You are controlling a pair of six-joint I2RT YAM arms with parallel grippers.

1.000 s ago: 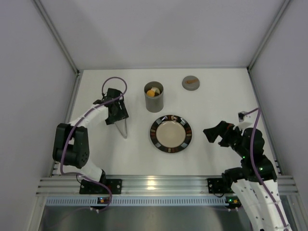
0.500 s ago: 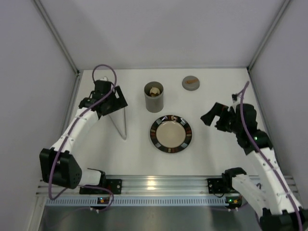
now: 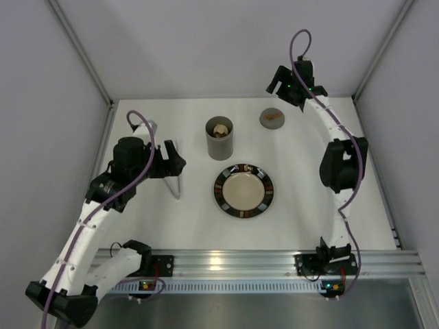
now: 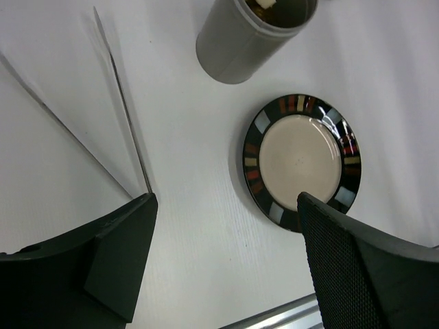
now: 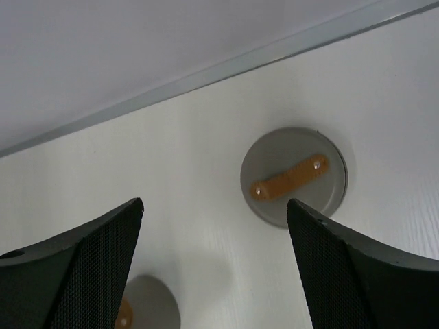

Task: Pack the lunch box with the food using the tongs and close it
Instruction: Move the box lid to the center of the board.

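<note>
The lunch box (image 3: 219,139) stands upright at the back centre, and a cream piece of food (image 3: 219,128) shows in its mouth. It also appears in the left wrist view, lunch box (image 4: 245,40) with food (image 4: 265,4) at the frame's top edge. The tongs (image 3: 177,182) lie flat on the table left of the plate, their two arms (image 4: 127,123) spreading away from me. My left gripper (image 3: 175,163) hovers over them, open and empty. My right gripper (image 3: 277,85) hangs high near the back wall above the grey lid (image 5: 293,176), open, nothing between its fingers (image 5: 359,269).
A dark-rimmed plate (image 3: 221,192) with a bare cream centre sits in the middle; the left wrist view shows the plate (image 4: 255,164) too. The lid (image 3: 272,118) carries an orange strap. A grey round shape (image 5: 147,305) shows at the right wrist view's bottom edge. Walls enclose the table.
The left gripper opened, let go of the tongs and drew back above them. The right arm swung from the table's right side up to the back wall over the lid.
</note>
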